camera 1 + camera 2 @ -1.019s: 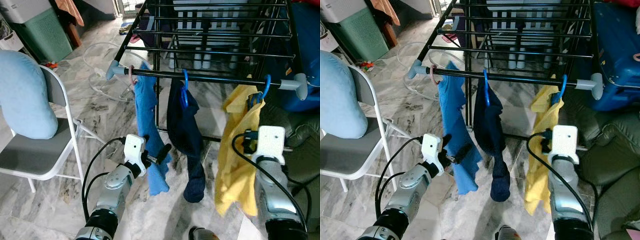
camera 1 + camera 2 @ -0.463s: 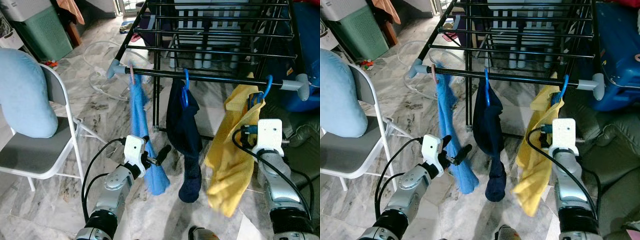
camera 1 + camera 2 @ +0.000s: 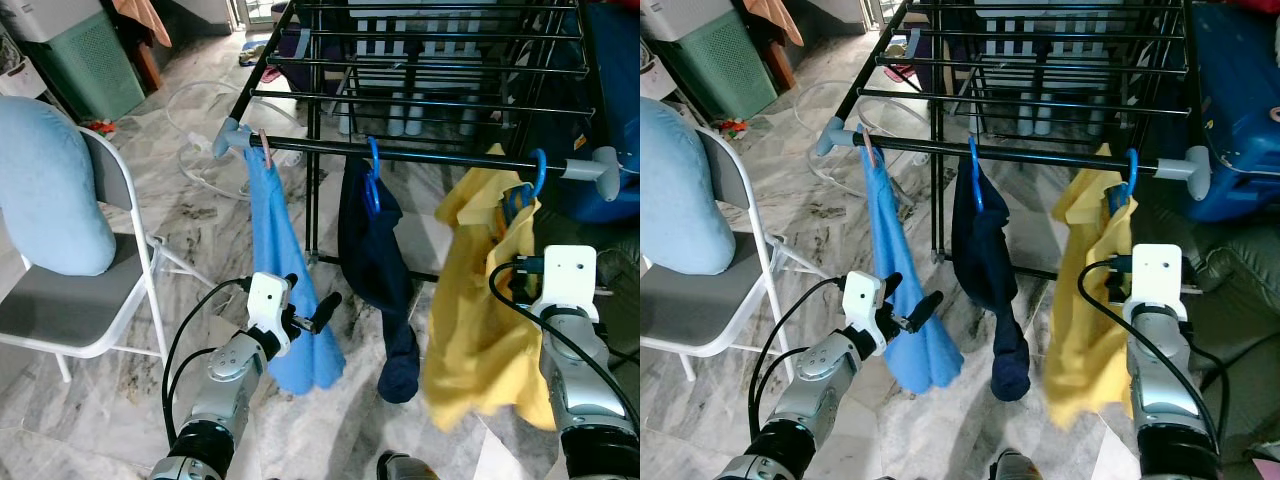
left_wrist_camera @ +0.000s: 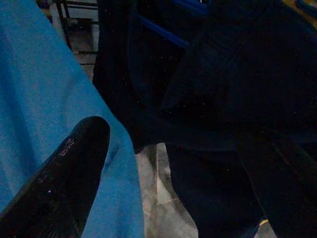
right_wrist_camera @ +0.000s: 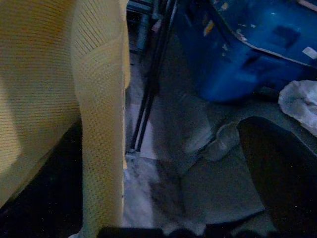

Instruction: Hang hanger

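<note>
Rack rail (image 3: pixel 440 157) hung with yellow garment (image 3: pixel 478 310), right fingers (image 5: pixel 270 173) apart, left fingers (image 3: pixel 325 306) apart beside blue cloth (image 3: pixel 285 290)

A yellow knit cloth (image 5: pixel 54 94) hangs close to the camera, beside thin black rack legs (image 5: pixel 148 99), a blue bin (image 5: pixel 247 54), and one dark finger (image 5: pixel 277 173).

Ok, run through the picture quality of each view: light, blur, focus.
Eye views: evenly daylit and sharp, except the yellow garment, whose lower edge is smeared. Left wrist view: very dark, the navy garment almost black, the blue cloth legible. Right wrist view: dim and soft, with the blue container blurred.
</note>
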Robot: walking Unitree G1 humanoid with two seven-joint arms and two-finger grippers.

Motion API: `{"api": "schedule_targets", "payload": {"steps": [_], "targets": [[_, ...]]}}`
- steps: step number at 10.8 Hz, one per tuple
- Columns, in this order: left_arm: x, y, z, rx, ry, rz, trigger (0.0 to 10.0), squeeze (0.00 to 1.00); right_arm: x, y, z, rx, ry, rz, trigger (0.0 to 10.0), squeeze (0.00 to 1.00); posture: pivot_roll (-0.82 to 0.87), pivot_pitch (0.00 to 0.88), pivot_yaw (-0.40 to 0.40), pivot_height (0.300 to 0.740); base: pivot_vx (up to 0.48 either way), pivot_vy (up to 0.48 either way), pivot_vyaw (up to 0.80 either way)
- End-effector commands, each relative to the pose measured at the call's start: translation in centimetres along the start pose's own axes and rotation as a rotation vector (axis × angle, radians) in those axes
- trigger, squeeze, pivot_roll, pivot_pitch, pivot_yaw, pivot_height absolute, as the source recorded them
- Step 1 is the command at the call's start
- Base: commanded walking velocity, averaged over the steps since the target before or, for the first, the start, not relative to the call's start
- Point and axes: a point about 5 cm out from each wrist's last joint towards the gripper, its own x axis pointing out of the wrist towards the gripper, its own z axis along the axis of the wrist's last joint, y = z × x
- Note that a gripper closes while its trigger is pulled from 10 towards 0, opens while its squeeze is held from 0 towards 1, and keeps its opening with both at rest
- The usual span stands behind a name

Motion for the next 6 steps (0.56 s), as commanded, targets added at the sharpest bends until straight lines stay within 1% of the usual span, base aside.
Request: {"api": "schedule_targets", "payload": {"steps": [1,2,3,4,5,6], "targets": [[-0.3,0.2,-0.4,0.005,0.027,-0.003,10.0,0.00,-0.1,0.1,0.7,-0.006,-0.027,0.042,10.0,0.00,-0.21,0.123,0.135,0.740,0.000,0.000,0.00],[-0.2,0.2,-0.4,0.005,0.026,-0.005,10.0,0.00,-0.1,-0.1,1.3,-0.012,-0.040,0.071,10.0,0.00,-0.21,0.123,0.133,0.740,0.000,0.000,0.00],[-0.2,0.1,-0.4,0.005,0.026,-0.006,10.0,0.00,-0.1,-0.8,2.4,-0.015,-0.072,0.066,10.0,0.00,-0.21,0.124,0.132,0.740,0.000,0.000,0.00],[-0.2,0.1,-0.4,0.004,0.026,-0.005,10.0,0.00,-0.3,-0.8,3.4,-0.008,-0.127,0.065,10.0,0.00,-0.21,0.124,0.132,0.740,0.000,0.000,0.00],[-0.2,0.2,-0.4,0.005,0.025,-0.002,10.0,0.00,-0.6,-0.7,4.6,0.010,-0.199,0.063,10.0,0.00,-0.20,0.124,0.131,0.740,0.000,0.000,0.00],[-0.3,0.2,-0.4,0.005,0.024,0.000,10.0,0.00,-1.1,-0.1,5.8,0.037,-0.273,0.066,10.0,0.00,-0.20,0.124,0.132,0.740,0.000,0.000,0.00]]}}
